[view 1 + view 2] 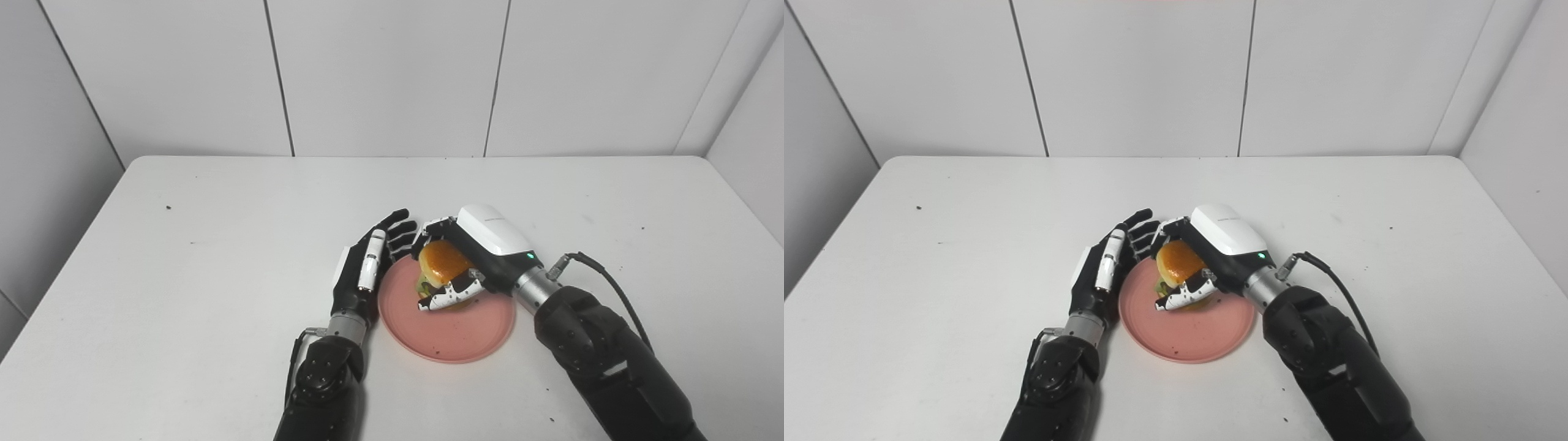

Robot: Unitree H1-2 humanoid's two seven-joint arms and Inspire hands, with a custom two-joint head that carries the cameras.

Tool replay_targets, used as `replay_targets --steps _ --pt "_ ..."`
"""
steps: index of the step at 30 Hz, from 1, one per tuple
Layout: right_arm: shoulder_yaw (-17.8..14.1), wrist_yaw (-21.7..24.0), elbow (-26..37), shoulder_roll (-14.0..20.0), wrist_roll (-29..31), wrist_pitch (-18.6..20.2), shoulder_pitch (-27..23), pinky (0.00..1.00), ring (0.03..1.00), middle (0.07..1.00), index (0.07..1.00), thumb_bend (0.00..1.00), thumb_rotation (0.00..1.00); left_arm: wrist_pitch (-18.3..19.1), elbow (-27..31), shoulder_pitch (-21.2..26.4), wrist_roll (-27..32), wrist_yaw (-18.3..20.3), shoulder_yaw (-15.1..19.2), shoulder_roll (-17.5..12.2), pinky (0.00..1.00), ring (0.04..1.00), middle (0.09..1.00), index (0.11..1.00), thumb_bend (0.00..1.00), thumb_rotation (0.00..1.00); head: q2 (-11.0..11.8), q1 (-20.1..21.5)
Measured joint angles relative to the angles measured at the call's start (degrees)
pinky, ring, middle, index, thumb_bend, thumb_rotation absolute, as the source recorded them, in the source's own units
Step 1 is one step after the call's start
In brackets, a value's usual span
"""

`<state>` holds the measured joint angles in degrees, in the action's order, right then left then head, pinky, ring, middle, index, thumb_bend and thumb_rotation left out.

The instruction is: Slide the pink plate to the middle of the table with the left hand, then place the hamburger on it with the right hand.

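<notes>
Our plate [450, 334] sits mid-table, nearer the front edge, so the slide looks done; our right hand [471, 260] grasps the burger [442, 262] over it, unreleased; our left hand [367, 266] rests released beside the rim

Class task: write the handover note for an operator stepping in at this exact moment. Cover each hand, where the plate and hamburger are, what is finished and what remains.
Left hand: open, holding nothing, fingers extended along the left rim of the pink plate.
Right hand: shut on the hamburger, over the far half of the plate.
Plate: flat on the white table, roughly mid-table, slightly toward the robot.
Done: the plate appears to be in place.
Unclear: whether the hamburger already rests on the plate or hangs just above it.
Left: set the hamburger down if needed, open the right hand, pull both hands clear.
</notes>
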<state>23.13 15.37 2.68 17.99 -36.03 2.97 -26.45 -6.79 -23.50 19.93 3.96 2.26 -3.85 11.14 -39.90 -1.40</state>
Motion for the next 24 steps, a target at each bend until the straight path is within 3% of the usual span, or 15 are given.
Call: replay_targets --steps 6,13,24 --pt "0.0 0.1 -1.5 0.1 0.2 -1.6 0.7 0.21 0.258 0.473 0.487 0.52 0.0 2.0 0.7 -0.3 0.9 0.1 -0.2 0.8 0.75 0.838 0.861 0.841 0.22 1.0 -0.2 -0.8" --pt "1.7 1.0 -4.0 0.0 -1.0 -2.5 1.0 0.21 0.271 0.474 0.488 0.52 0.0 3.1 1.3 -0.5 -1.5 -2.1 -0.8 0.8 0.75 0.823 0.841 0.82 0.23 0.97 -0.3 0.3" --pt "2.2 -0.9 -6.0 0.1 -3.5 -6.4 0.8 0.19 0.247 0.471 0.491 0.52 0.0 2.7 1.4 -0.8 -1.0 -0.8 -0.7 0.6 0.75 0.811 0.823 0.796 0.22 1.0 -0.3 1.6"
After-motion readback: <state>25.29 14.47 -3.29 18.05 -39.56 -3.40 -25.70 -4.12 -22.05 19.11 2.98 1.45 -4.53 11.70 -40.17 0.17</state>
